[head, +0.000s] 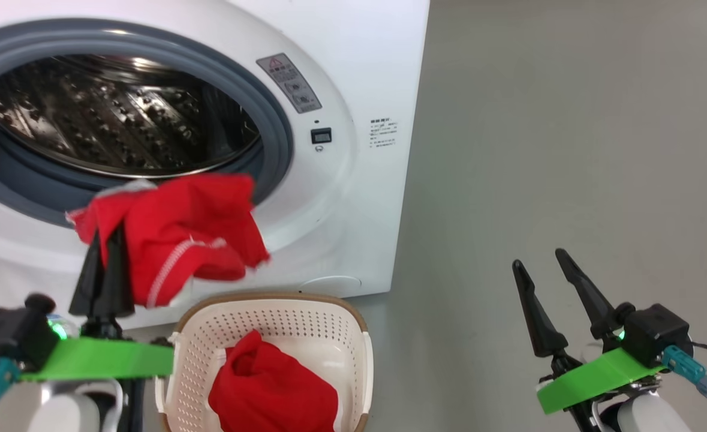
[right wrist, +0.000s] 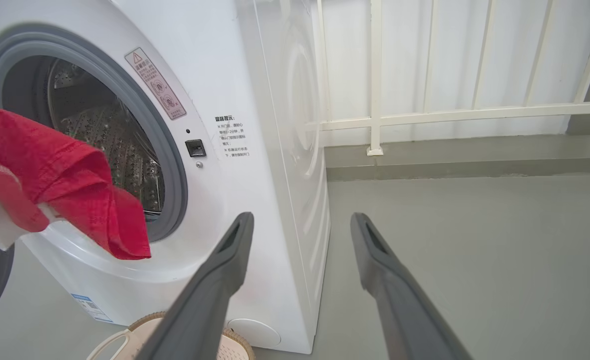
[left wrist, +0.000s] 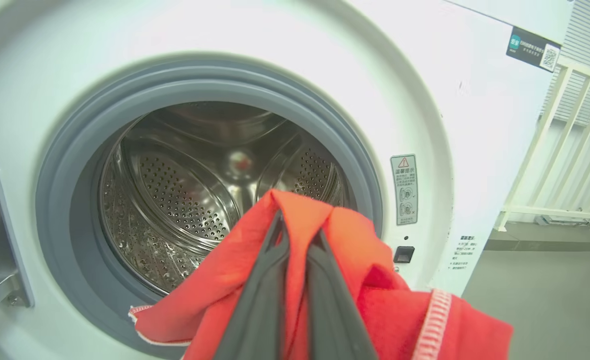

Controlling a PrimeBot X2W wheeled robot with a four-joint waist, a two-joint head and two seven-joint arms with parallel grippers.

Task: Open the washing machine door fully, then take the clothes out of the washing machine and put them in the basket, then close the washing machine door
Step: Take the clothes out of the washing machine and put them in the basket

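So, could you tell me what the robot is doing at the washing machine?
The robot is unloading the washing machine. Its left gripper is shut on a red garment with white trim and holds it up in front of the open drum. The basket stands on the floor in front of the machine, and a second red garment already lies in it. The right gripper is open and holds nothing, off to the side over the grey floor.
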